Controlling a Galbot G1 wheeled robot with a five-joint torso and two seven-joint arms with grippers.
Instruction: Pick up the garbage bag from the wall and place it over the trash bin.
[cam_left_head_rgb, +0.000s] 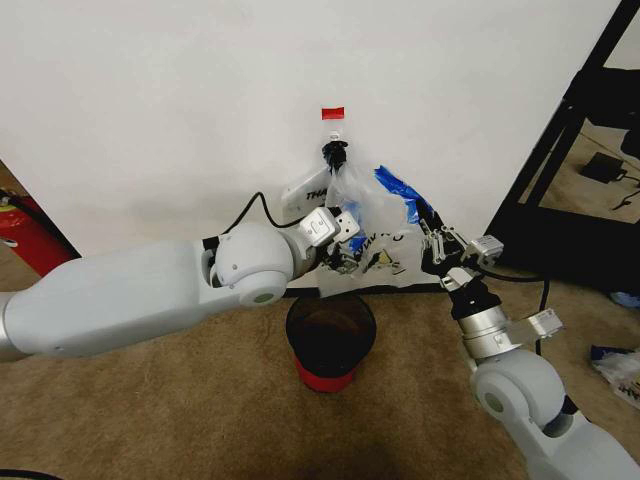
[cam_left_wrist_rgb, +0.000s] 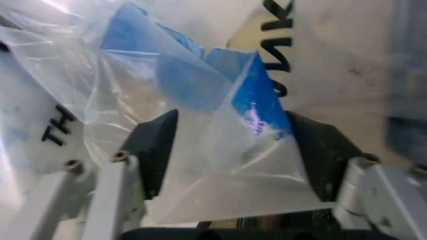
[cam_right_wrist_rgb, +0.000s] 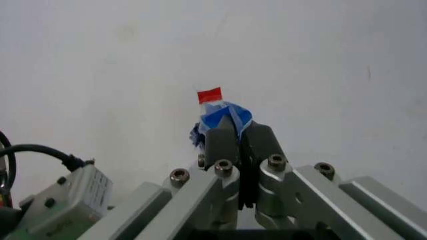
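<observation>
Against the plain white wall (cam_left_head_rgb: 150, 90), the thin translucent plastic garbage bag with black lettering and blue handles (cam_left_head_rgb: 385, 225) hangs from a small black hook (cam_left_head_rgb: 334, 155) just under a short strip of red tape (cam_left_head_rgb: 332, 112), directly above the small round black trash bin with a red base (cam_left_head_rgb: 330, 338) on the brown carpet (cam_left_head_rgb: 150, 420). Both arms are on it: the left tool (cam_left_wrist_rgb: 230, 150) has its dark pads spread with a fold of clear and blue film between them, not yet pinched, while the right tool (cam_right_wrist_rgb: 239, 145) is clenched on a bunched blue handle. To my eye the danger is the hook: if the bag is pulled outward rather than lifted up and off, the thin film could stretch or tear at the handle. With the left tool not yet closed, the slippery plastic could slide out, leaving the mouth held on one side only, so it would sag and miss the bin's rim
</observation>
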